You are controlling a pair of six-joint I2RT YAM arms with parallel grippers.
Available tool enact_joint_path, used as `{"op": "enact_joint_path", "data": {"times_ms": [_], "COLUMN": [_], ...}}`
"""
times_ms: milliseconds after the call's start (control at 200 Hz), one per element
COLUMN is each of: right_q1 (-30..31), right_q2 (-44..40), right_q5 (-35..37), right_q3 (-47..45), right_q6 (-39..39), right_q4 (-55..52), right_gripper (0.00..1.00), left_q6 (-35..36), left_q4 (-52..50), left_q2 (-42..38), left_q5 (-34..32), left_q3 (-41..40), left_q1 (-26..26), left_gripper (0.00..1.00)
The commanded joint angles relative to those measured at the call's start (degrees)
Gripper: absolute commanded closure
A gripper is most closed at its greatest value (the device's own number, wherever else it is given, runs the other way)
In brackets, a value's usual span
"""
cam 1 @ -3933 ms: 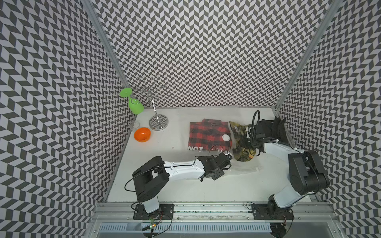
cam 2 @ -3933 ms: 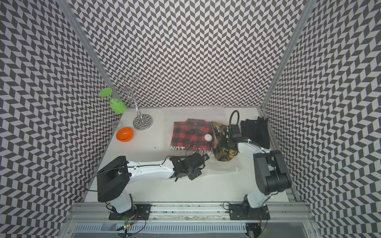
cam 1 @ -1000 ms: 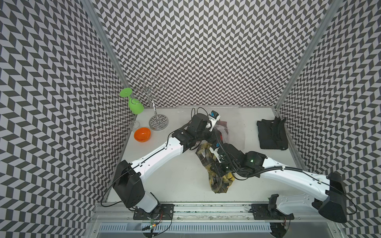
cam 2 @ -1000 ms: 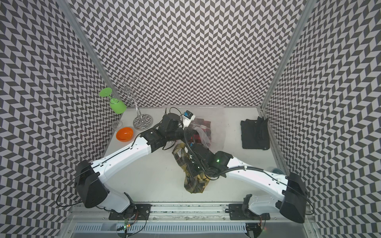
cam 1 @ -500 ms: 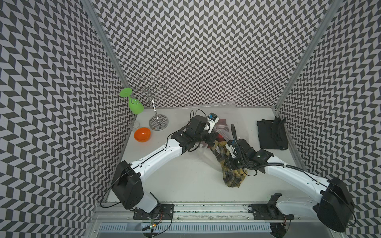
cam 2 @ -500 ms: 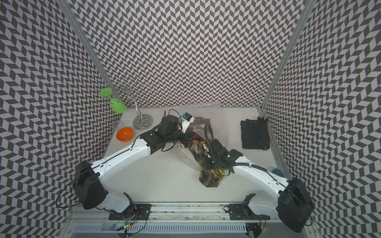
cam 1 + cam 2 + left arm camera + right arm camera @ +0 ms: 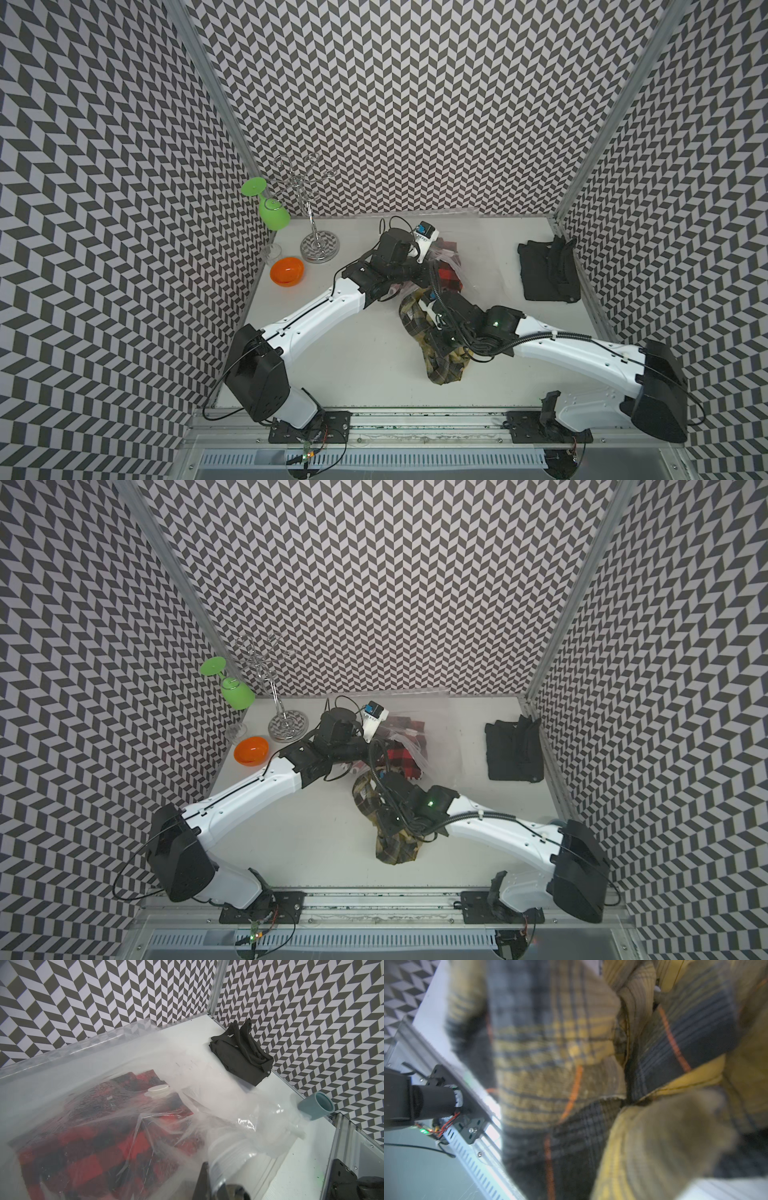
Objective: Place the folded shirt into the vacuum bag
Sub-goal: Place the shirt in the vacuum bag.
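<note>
- Progress: the yellow plaid shirt [image 7: 446,370] is outside the vacuum bag [image 7: 68,1057]. It hangs bunched over the middle of the table [image 7: 353,361], with its upper end just beside the bag's mouth. Insertion is not yet done.
- A red plaid shirt [image 7: 87,1142] already lies inside the bag, near the table's rear edge.
- Left gripper [image 7: 216,1186]: clamped on gathered bag plastic, holding the mouth raised. The arm stretches from the front-left corner toward the rear.
- Right gripper [image 7: 441,341]: narrow, gripping the yellow plaid shirt. The arm reaches low from the front-right corner toward the bag.
</note>
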Motion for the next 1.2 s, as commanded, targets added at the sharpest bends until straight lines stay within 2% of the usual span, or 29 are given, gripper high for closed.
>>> {"op": "enact_joint_path", "data": {"times_ms": [0, 90, 185, 320, 386, 521, 676, 801, 886, 1001, 1047, 1092, 1197], "right_q1": [0.0, -5.1, -14.0, -20.5, -20.9, -20.6, -20.6, -20.3, -19.6, -19.7, -19.7, -19.9, -19.7], "right_q2": [0.1, -1.4, -4.4, -7.0, -7.3, -4.5, -1.5, -2.5, -3.6, -0.9, 1.6, 5.0, 6.3], "right_q5": [-0.8, -3.0, -6.7, -3.1, -1.9, -5.9, -1.3, -3.8, -2.7, -2.4, -3.2, -5.7, -9.3], "right_q3": [0.6, -3.0, -6.9, -6.7, -6.5, -4.4, -1.8, -0.1, -0.9, -6.4, -8.1, -7.6, -7.9], "right_q6": [-0.3, 0.0, 0.7, 1.9, 2.9, 4.7, 5.0, 4.1, 3.8, 2.9, 2.2, 0.5, -1.4], "right_q4": [6.4, 7.4, 8.2, 4.3, 4.2, 6.7, 12.2, 18.0, 21.7, 27.2, 28.3, 26.5, 25.6], "right_gripper": [1.00, 1.00, 1.00, 1.00, 1.00, 1.00, 1.00, 1.00, 1.00, 1.00, 0.96, 0.85, 0.35], "left_q6": [-0.1, -0.2, -0.5, 1.1, 1.7, 1.4, -0.2, 0.0, 0.2, -0.1, -0.4, -0.6, -0.5], "left_q4": [2.2, 2.9, 3.7, 2.7, 2.3, 2.6, 4.0, 3.1, 2.8, 3.5, 3.8, 4.0, 3.6], "left_q2": [-0.2, -1.2, -2.2, -2.4, -2.0, -0.5, 0.4, 0.6, 0.6, 0.7, 0.9, 0.9, 1.1], "left_q5": [2.2, 3.4, 5.6, 7.9, 7.9, 7.7, 7.2, 6.5, 6.5, 5.8, 5.8, 5.8, 5.5], "left_q3": [2.7, 1.3, -0.5, -2.0, -2.5, -2.3, -1.9, -1.3, -0.8, -1.3, -1.5, -1.7, -1.9], "left_q1": [0.9, 0.9, 0.9, -0.3, -0.9, -3.2, -4.9, -5.0, -5.0, -4.9, -4.9, -4.9, -4.8], "left_gripper": [1.00, 1.00, 1.00, 1.00, 1.00, 1.00, 1.00, 1.00, 1.00, 1.00, 1.00, 1.00, 1.00]}}
